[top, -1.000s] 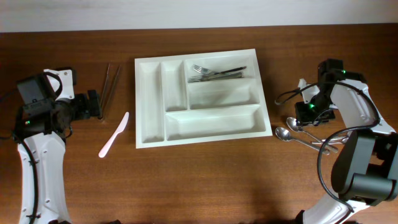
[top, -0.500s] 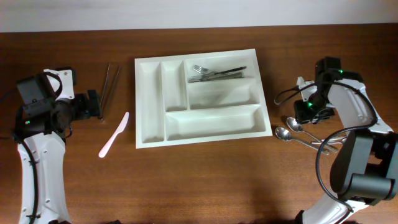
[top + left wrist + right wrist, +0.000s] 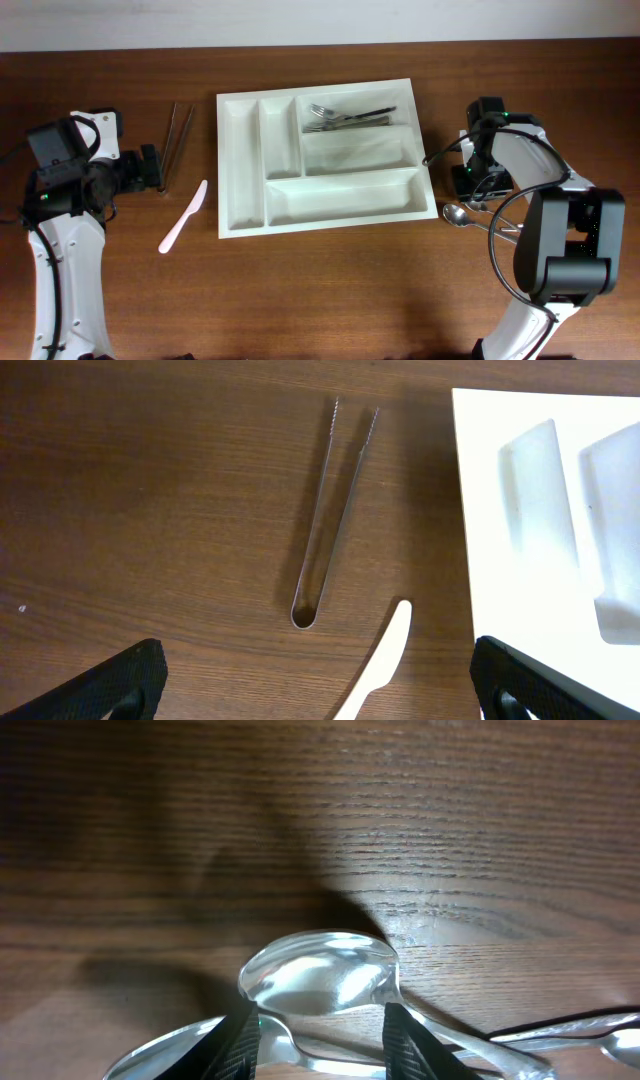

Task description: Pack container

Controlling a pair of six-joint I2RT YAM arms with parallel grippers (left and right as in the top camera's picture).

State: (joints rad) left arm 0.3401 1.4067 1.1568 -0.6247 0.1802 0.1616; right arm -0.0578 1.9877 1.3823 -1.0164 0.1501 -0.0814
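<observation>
The white cutlery tray [image 3: 240,215] lies at the table's middle, with forks [image 3: 345,117] in its top right compartment. Its edge shows in the left wrist view [image 3: 500,520]. My left gripper [image 3: 315,705] is open and empty, left of the tray, near metal tongs [image 3: 330,510] and a pale plastic knife [image 3: 385,660]. My right gripper [image 3: 320,1050] is low over the metal spoons [image 3: 458,213] right of the tray. Its fingers are narrowly apart, astride the neck of one spoon [image 3: 320,975] that lies on the wood.
In the overhead view the tongs [image 3: 178,138] and the knife [image 3: 184,216] lie left of the tray. More spoon handles and a dark cable [image 3: 520,225] lie by the right arm. The tray's other compartments hold nothing.
My right gripper has swung left and come down over the spoons. The left arm, tray, tongs and knife have not moved.
</observation>
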